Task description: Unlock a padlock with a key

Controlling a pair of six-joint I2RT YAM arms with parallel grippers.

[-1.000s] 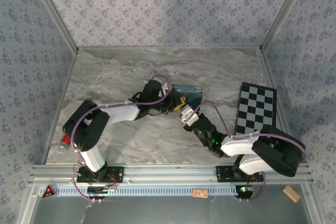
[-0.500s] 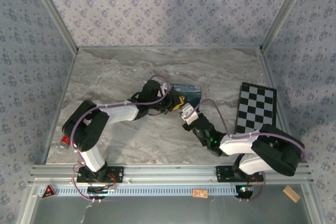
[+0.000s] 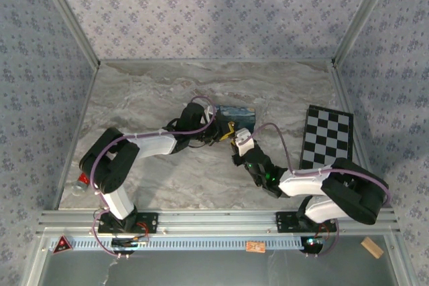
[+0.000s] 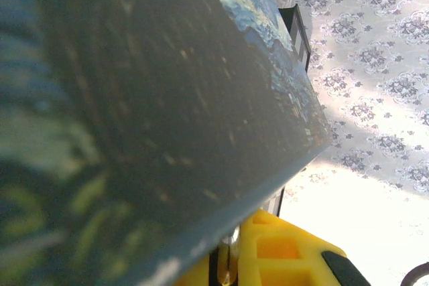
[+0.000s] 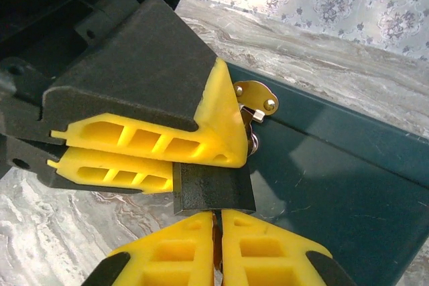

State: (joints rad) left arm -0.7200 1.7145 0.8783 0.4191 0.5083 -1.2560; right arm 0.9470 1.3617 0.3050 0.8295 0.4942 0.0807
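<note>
I'm running this from afar in what looks like a robotics lab cell: a marble-print table boxed in by wallpapered panels on aluminium posts. A slotted rail runs along the near edge, and a checkerboard lies at the right.

Left arm and right arm: black joints, white shells.
Lilac cable along each; fingers yellow, ribbed, black-backed.

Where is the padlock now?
In the right wrist view, the padlock sits low centre, beside the blue box, between the left gripper and right gripper.
</note>
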